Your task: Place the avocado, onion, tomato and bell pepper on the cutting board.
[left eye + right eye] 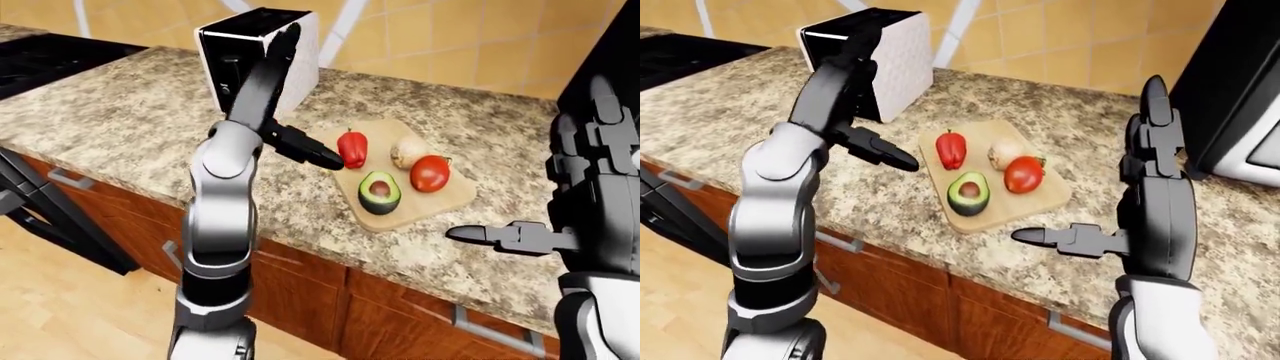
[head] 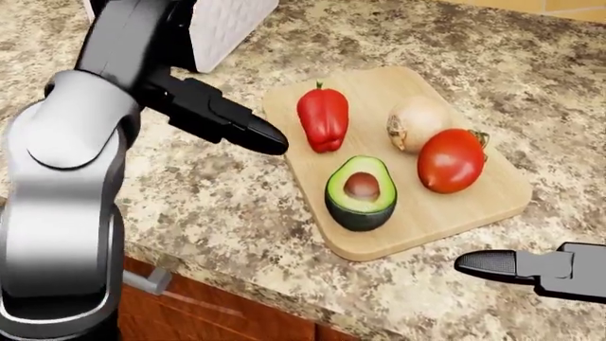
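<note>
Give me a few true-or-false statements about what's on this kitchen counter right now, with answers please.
1. The halved green avocado lies on the light wooden cutting board. True.
2. The left robot hand grips the red bell pepper. False: it is open, beside the board.
3. The round red tomato touches the pale onion. True.
4. The right robot hand holds the tomato. False: it is open and empty.

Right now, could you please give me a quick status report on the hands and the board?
Left robot hand open, off the board. Right robot hand open, empty. Avocado, onion, tomato, bell pepper all on cutting board. Nothing in the way.
</note>
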Tool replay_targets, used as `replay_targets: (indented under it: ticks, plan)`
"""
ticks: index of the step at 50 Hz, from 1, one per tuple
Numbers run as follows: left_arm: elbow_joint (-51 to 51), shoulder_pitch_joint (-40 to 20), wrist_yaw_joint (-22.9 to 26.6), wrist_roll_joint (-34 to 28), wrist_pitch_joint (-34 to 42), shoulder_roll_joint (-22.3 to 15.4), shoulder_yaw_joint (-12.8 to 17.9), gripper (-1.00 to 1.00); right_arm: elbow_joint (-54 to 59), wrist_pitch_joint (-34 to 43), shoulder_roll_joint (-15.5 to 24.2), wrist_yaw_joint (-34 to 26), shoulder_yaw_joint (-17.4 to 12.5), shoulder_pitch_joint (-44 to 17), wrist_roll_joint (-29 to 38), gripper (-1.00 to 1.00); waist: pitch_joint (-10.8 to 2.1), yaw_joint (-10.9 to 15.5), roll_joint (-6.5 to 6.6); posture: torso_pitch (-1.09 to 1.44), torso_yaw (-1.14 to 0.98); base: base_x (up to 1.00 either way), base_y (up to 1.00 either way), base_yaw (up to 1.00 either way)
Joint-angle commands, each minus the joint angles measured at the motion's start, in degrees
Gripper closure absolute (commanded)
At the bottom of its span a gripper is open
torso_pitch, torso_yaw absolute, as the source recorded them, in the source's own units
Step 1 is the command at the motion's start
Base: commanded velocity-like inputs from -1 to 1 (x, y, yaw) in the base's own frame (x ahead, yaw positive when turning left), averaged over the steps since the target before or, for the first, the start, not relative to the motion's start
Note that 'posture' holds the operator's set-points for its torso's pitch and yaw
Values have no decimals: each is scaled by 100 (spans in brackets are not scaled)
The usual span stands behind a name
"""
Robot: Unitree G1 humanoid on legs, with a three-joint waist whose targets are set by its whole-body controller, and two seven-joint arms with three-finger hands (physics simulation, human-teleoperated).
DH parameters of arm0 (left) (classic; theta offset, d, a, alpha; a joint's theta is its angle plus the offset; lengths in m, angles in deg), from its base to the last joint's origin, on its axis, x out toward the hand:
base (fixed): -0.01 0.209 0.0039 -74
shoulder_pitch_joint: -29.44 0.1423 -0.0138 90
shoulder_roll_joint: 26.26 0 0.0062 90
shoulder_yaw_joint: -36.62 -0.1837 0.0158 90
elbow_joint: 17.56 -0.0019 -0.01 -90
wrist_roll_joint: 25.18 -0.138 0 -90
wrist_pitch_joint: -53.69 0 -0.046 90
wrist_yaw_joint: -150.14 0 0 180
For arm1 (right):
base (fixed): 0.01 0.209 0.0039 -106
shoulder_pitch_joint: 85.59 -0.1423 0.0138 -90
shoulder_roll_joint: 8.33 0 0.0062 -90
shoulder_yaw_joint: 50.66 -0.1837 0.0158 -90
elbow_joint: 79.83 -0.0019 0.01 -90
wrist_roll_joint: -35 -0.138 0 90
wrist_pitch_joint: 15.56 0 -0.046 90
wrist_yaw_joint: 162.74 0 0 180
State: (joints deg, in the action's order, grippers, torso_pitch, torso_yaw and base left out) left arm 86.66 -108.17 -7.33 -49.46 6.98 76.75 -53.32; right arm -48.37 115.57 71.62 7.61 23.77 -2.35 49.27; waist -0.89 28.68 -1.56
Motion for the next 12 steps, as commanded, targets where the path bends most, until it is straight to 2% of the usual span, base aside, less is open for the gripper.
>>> replay_targets:
  ticks: [1,4,6,12]
  plan:
    - [438,-126,-124,92,-5,-171,2,-100,-146,-123,32,-33,-37,-123,57,-100,-116,0,-13,0,38,0,0,0]
    - [923,-25,-314,252,273,-251,220,-100,-146,-122,11,-94,-55,-156,118,-100,-102,-10,1,0,38,0,0,0]
    - [1084,43,-330,314,397,-426,200,-100,-146,-104,-7,-131,-55,-196,158,-100,-93,-14,11,0,38,0,0,0]
    - [1509,384,-552,458,602,-719,394,-100,-146,-13,-39,-205,-23,-336,285,-100,-101,-21,60,0,38,0,0,0]
